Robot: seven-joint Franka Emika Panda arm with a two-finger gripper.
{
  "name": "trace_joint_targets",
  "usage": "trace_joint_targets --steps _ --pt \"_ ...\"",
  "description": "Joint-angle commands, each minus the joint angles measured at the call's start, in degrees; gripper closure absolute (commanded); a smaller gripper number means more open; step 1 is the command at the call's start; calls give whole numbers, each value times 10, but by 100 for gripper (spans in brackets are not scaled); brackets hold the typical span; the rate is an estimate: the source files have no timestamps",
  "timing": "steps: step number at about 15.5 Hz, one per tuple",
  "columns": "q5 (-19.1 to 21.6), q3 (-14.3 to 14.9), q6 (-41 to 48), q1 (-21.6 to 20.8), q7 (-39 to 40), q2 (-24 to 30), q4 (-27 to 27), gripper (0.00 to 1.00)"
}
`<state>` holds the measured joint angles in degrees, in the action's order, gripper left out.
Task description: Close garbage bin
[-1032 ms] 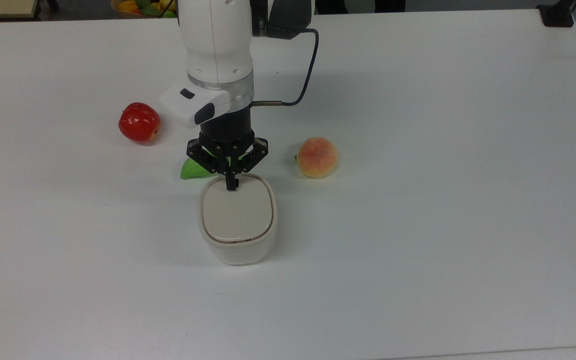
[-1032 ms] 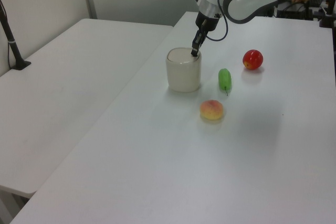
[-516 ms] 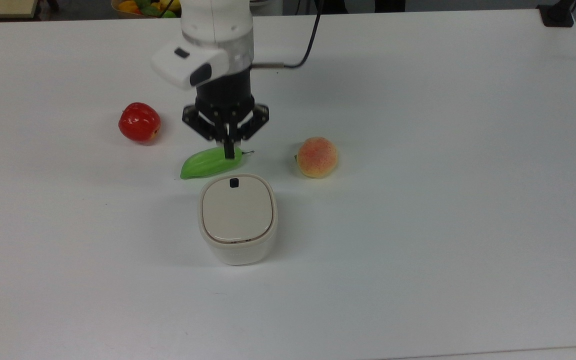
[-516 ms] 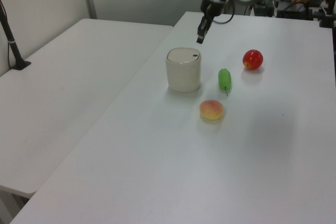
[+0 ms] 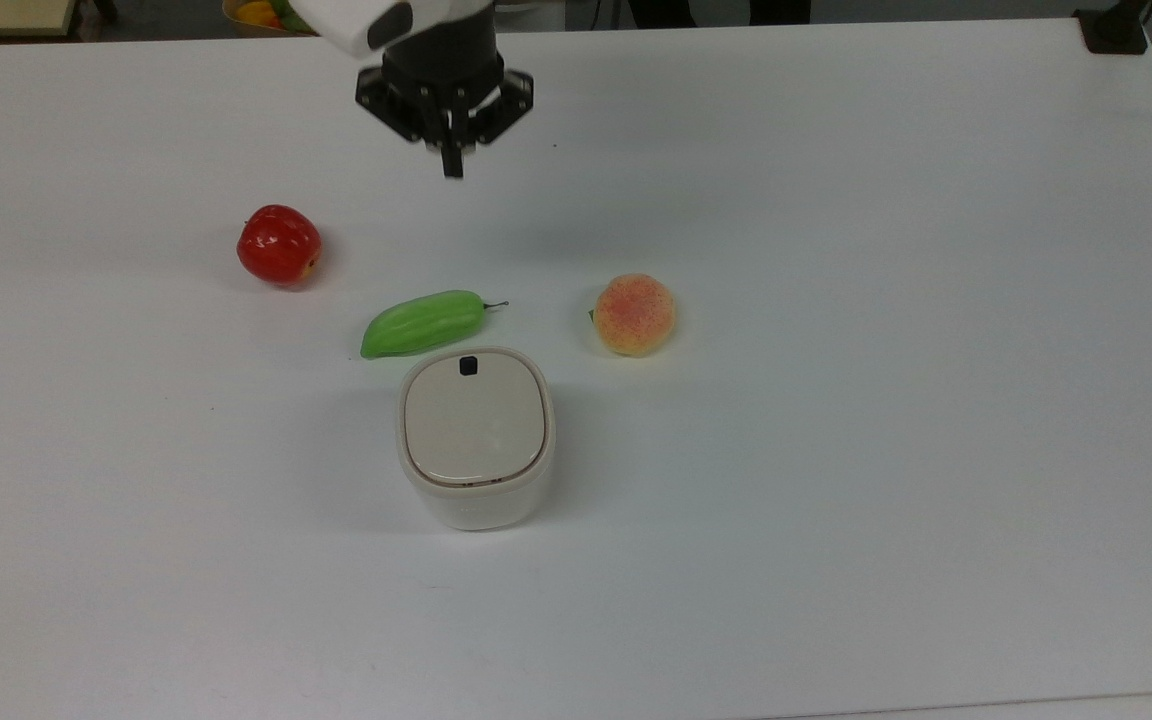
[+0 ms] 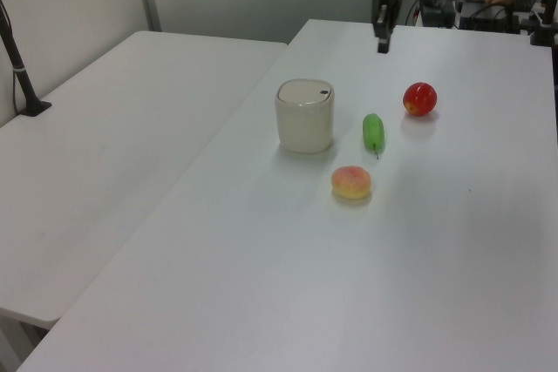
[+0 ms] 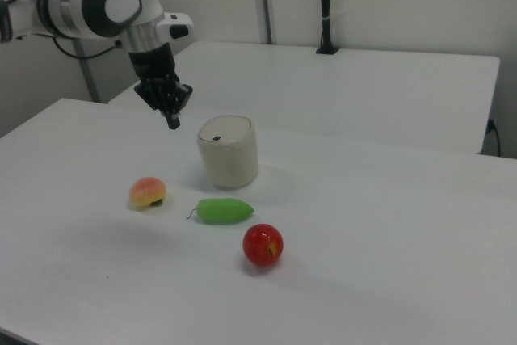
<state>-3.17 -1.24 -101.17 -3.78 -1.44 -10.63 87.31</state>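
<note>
The hand (image 5: 452,165) has been lifted off the bin (image 5: 475,436), fingers pinched together, nothing held. The bin is seen mid-table, lid flat. Light, rigid plastic is judged; the lid is best pressed from above.

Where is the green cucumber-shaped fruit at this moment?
In the top view, the green cucumber-shaped fruit lies on the white table, just behind the cream-white plastic bin, between the red apple and the peach.
</note>
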Motion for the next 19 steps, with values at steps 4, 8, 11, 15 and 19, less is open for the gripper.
trace_joint_targets --steps 4,8,11,15,19 --pt "-16 8 58 -1 -15 53 31 74" --pt "-24 10 63 1 -15 58 32 0" --pt "-32 10 62 1 -14 58 32 0" --pt "-33 11 63 2 -14 60 30 0" --pt "-33 12 63 2 -14 60 28 0"
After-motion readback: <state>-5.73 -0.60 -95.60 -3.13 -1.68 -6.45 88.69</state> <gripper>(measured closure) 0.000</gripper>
